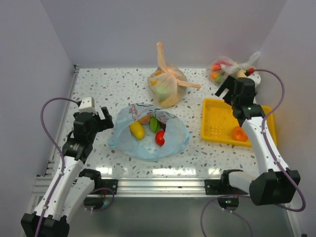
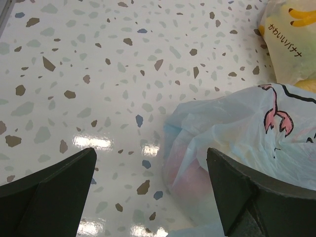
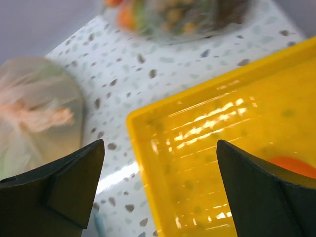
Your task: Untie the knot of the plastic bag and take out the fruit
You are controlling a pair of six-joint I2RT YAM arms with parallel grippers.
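Observation:
The light blue plastic bag (image 1: pixel 148 140) lies open and flattened at the table's middle; no knot shows on it. In its mouth lie a yellow fruit (image 1: pixel 137 130), a green one (image 1: pixel 154 123), a red tomato (image 1: pixel 160 138) and a peach (image 1: pixel 144 119). An orange fruit (image 1: pixel 239 133) sits in the yellow tray (image 1: pixel 217 111). My left gripper (image 1: pixel 106 118) is open and empty just left of the bag (image 2: pixel 247 133), above the table. My right gripper (image 1: pixel 224 89) is open and empty over the tray's far left corner (image 3: pixel 207 148); the orange fruit (image 3: pixel 294 165) shows at the right.
A tied orange bag (image 1: pixel 168 86) of fruit stands behind the blue bag, also in the left wrist view (image 2: pixel 291 39) and the right wrist view (image 3: pixel 34 113). A clear bag (image 1: pixel 229 69) of fruit lies at the back right. White walls enclose the table.

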